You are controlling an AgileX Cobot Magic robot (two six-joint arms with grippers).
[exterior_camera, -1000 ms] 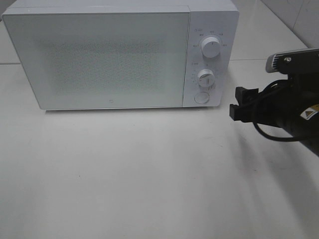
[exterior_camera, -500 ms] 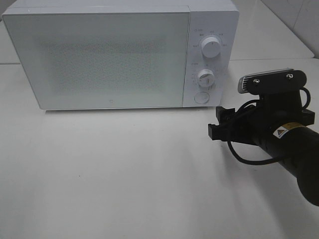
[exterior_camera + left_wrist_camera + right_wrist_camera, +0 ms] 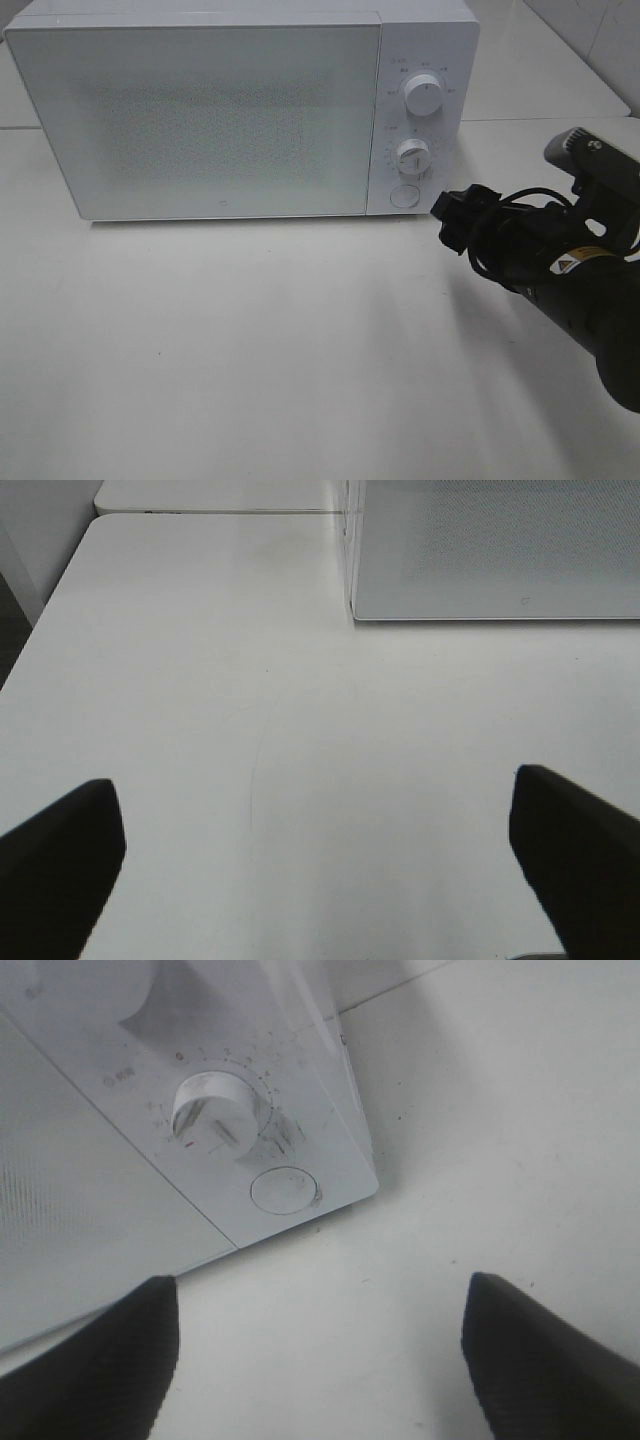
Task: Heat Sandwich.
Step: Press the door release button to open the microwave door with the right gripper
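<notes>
The right arm (image 3: pixel 585 295) reaches in from the right edge of the table (image 3: pixel 250 350), its forearm angled toward the rear. The right gripper (image 3: pixel 452 214) hangs just above the surface, fingers parted with nothing between them. The left gripper (image 3: pixel 315 790) is spread wide and empty over the table's left side.

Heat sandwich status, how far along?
Done: nothing confirmable. The microwave door is shut and no sandwich shows in any view, so whether it is inside cannot be told. In hand: the right end effector, open and empty, sits close to the round button, not touching. The left end effector hangs open over the table. Left: probably press that button to open the door, then load or heat.
</notes>
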